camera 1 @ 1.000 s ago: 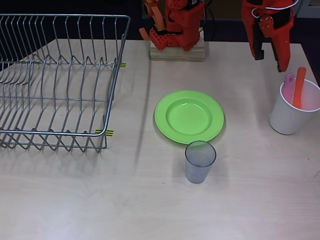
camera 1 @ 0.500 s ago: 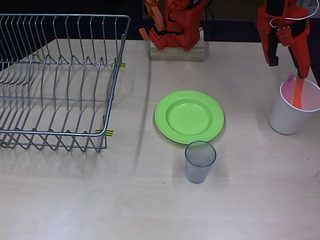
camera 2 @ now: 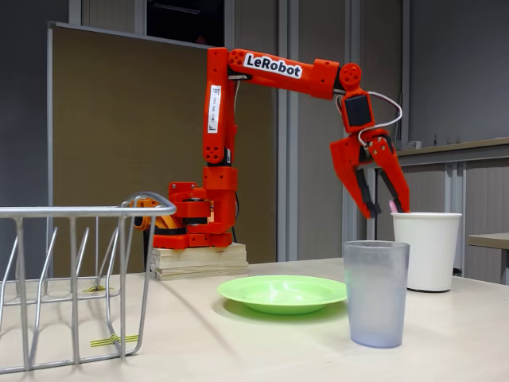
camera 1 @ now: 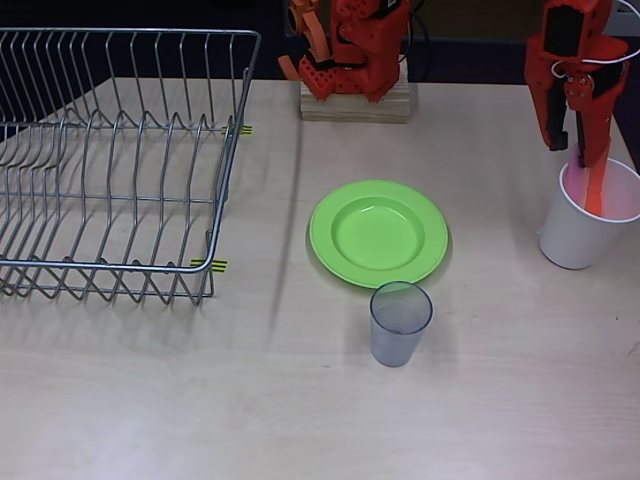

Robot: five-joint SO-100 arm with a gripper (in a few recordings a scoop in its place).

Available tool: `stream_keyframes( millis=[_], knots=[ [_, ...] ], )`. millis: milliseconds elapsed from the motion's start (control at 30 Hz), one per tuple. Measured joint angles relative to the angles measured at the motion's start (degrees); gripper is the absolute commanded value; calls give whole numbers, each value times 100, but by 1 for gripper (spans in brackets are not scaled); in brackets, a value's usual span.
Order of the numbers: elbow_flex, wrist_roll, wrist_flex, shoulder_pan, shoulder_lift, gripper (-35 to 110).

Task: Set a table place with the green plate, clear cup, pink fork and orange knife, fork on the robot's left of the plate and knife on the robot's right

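Overhead and fixed views of a place setting on a pale worktop (camera 1: pixel 520 400). A white cup (camera 1: pixel 585 225) stands at 3 o'clock of the green plate (camera 1: pixel 378 233), well apart from it. Inside this cup the orange knife (camera 1: pixel 594 190) is seen standing upright, its top hidden by the tool; the pink fork (camera 1: pixel 574 172) is seen as a faint pink sliver at the rim, mostly covered. In the fixed view a pink tip (camera 2: pixel 392 206) is just visible above the white cup's rim. The tool (camera 2: pixel 385 212) is held over the cup mouth with its jaws spread apart, the tips at rim level; whether they touch the cutlery cannot be told. The clear cup (camera 1: pixel 400 322) stands at 6 o'clock of the plate, just beside its rim, with nothing seen inside. A wire dish rack (camera 1: pixel 110 160) lies at 9 o'clock, cut off by the frame edge.
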Motion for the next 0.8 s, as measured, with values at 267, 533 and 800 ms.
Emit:
stream_keyframes(
  millis=[267, 533, 800],
  knots=[
    [-246, -290, 62, 70, -26, 2],
    [-1037, -545, 677, 176, -26, 0],
    [-1661, -457, 1204, 202, 193, 0]
  ],
)
